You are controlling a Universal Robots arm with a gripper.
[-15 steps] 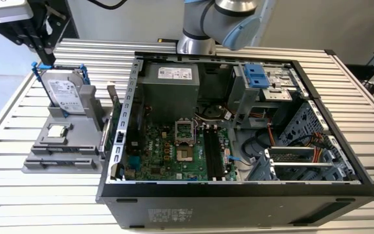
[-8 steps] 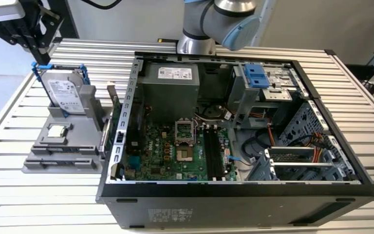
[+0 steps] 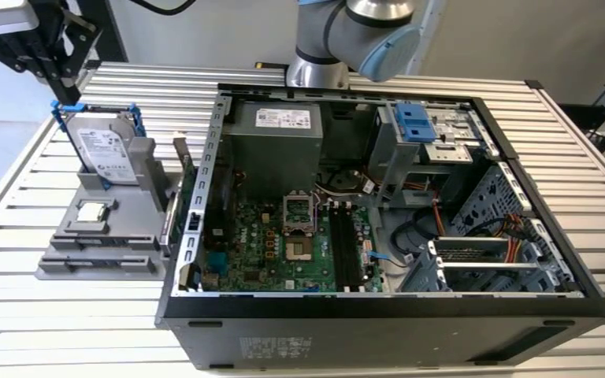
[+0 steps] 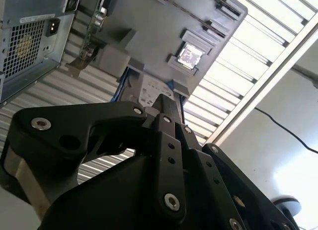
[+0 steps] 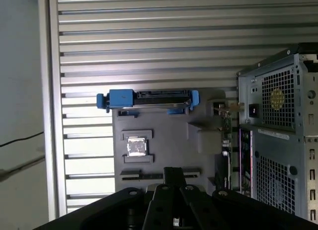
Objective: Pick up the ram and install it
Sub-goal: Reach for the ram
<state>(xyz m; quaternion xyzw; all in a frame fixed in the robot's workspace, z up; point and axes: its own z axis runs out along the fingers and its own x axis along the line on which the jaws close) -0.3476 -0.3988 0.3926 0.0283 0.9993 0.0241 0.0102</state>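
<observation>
The gripper (image 5: 174, 174) is hovering over the grey holder (image 5: 166, 150), which is sitting beside the open computer case (image 5: 278, 140). The gripper is closed. The ram (image 5: 227, 135) is standing on edge in the holder (at the front end), apart from the gripper. The hard drive (image 5: 149, 97) is resting at the holder's far end.

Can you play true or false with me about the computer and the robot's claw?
1. The computer case is lying open. True.
2. The gripper is holding the ram. False: it holds nothing, and the ram stands in the gray holder beside the case.
3. The hard drive stands upright in a blue frame. True.
4. The motherboard sits outside the case. False: it is inside the case.
</observation>
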